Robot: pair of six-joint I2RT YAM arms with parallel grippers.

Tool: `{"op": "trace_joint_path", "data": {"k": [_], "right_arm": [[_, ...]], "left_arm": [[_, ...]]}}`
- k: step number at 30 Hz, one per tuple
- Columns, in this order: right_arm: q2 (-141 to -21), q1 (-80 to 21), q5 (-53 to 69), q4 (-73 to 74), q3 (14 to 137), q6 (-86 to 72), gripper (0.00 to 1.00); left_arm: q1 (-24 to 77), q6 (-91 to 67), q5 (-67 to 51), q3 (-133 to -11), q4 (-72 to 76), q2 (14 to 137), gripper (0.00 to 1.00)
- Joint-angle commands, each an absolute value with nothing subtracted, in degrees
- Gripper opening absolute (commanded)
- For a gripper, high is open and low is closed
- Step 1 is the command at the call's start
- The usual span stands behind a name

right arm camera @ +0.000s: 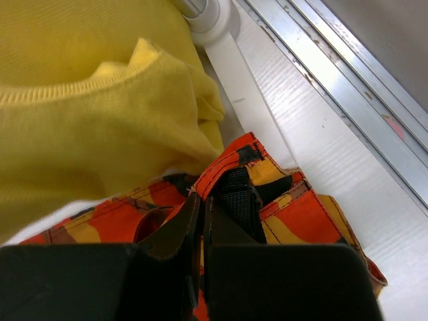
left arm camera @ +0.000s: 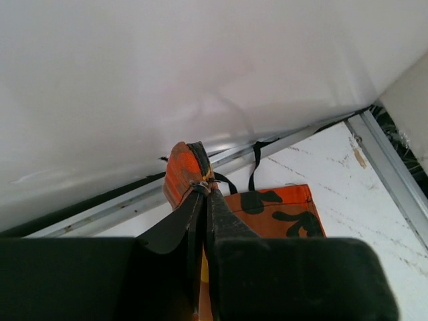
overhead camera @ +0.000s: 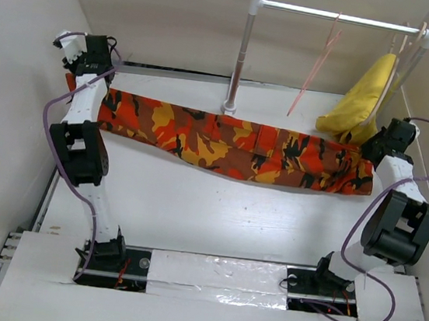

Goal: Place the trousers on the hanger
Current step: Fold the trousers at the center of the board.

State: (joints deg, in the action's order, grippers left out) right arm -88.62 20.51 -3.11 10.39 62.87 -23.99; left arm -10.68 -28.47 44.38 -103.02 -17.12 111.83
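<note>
Your left gripper (left arm camera: 204, 192) and right gripper (right arm camera: 200, 200) are each clamped on one end of the trousers (overhead camera: 224, 142), stretched between them, seemingly sagging onto the table (overhead camera: 193, 205); the hanger (overhead camera: 317, 67) hangs from the rail (overhead camera: 334, 17) behind.

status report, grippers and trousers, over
Left gripper shut on trousers, right gripper shut on the other end. Trousers stretched between them, not on hanger. Yellow cloth crowds right gripper.

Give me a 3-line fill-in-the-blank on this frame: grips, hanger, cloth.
1. The left gripper and right gripper are both shut on the ___.
2. The hanger hangs from the ___ at the back.
3. The plain cloth near the right gripper is coloured ___.
Missing: trousers; rail; yellow.
</note>
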Motion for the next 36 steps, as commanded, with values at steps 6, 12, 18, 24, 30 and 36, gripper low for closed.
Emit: {"op": "trace_joint_path", "data": {"k": [6, 12, 18, 24, 30, 36], "right_arm": [[-96.50, 20.83, -8.79, 1.41, 72.14, -22.85, 0.00], [-103.26, 20.30, -8.88, 1.06, 75.85, -22.94, 0.03], [-104.85, 20.83, -4.40, -2.80, 75.76, -25.58, 0.20], [-99.86, 20.22, 1.92, -7.18, 70.15, -25.93, 0.65], [-87.03, 17.50, 4.21, -13.26, 58.73, -27.95, 0.89], [-74.39, 17.49, 8.17, -14.49, 46.69, -28.04, 0.91]], "left_arm": [[-10.37, -22.33, 47.37, -115.57, -13.54, 121.19, 0.02], [-7.74, -19.51, 46.84, -122.34, -10.64, 128.23, 0.13], [-6.24, -17.13, 45.61, -123.66, -8.43, 131.13, 0.44], [-6.24, -18.10, 44.83, -117.00, -8.52, 126.40, 0.55], [-6.77, -24.43, 37.20, -101.89, -8.62, 114.98, 0.55], [-10.36, -29.80, 20.24, -90.10, -13.53, 108.99, 0.55]]}}
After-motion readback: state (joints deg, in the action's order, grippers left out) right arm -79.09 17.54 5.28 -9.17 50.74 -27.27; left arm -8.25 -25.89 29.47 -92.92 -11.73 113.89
